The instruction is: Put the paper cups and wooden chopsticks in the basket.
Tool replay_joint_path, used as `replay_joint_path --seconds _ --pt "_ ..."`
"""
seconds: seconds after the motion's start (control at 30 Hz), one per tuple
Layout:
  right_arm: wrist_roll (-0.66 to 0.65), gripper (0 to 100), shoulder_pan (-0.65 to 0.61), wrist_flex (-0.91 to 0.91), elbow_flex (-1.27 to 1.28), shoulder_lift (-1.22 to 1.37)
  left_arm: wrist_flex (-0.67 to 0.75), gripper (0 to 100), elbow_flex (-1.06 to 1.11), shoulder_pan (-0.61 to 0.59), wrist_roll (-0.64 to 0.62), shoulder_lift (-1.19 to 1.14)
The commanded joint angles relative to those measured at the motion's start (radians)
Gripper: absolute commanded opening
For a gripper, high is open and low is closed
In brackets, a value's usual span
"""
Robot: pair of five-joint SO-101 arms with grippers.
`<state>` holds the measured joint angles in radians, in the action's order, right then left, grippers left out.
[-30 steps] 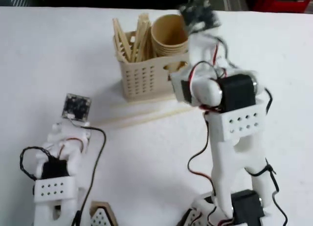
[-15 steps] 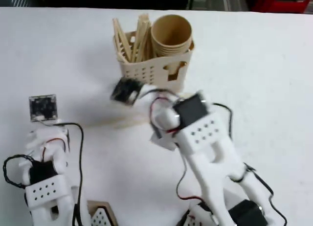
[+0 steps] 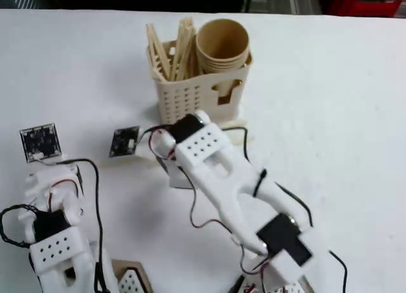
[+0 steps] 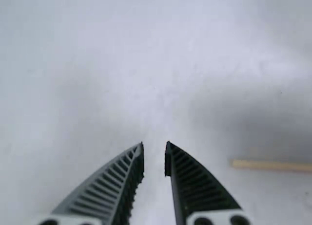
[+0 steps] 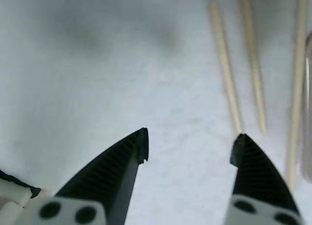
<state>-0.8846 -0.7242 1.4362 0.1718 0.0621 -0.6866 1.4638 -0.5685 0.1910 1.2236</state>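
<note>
Already in the basket [image 3: 190, 101]: paper cups [image 3: 222, 47], chopsticks [image 3: 169, 51].

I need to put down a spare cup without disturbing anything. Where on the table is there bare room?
Bare table right of the basket, and the stretch left of the basket, beyond the left arm. Crowded in front of the basket: the right arm and loose chopsticks lie there.

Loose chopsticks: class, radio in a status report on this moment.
Right gripper open, empty, beside loose chopsticks on table. Left gripper barely open, empty. Paper cups already in basket. Nothing blocking.
</note>
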Motion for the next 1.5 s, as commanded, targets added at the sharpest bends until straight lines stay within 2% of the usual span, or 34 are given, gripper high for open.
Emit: replay_joint_path --seconds 0.0,0.3,0.8,0.87,1.03,1.1,1.47 --pt "-0.060 31.3 -0.005 -0.008 -0.084 0.061 0.021 9 -0.058 -0.008 -0.012 0.016" --pt "-0.114 31.3 -0.002 -0.012 -0.285 0.295 0.021 9 -0.058 -0.005 -0.012 0.016" --pt "-0.112 31.0 0.051 -0.002 -0.666 0.713 0.021 9 -0.058 -0.004 -0.009 0.016" --pt "-0.112 27.5 0.054 0.035 -0.706 0.762 0.023 9 -0.058 -0.004 -0.009 0.016" --pt "-0.112 9.4 0.025 0.145 -0.779 0.843 0.025 9 -0.058 -0.004 -0.009 0.018" --pt "-0.106 5.0 0.015 0.180 -0.798 0.854 0.041 9 -0.054 -0.004 -0.011 0.018" --pt "-0.094 4.2 0.002 0.239 -0.856 0.854 0.048 9 -0.051 -0.004 -0.011 0.018"
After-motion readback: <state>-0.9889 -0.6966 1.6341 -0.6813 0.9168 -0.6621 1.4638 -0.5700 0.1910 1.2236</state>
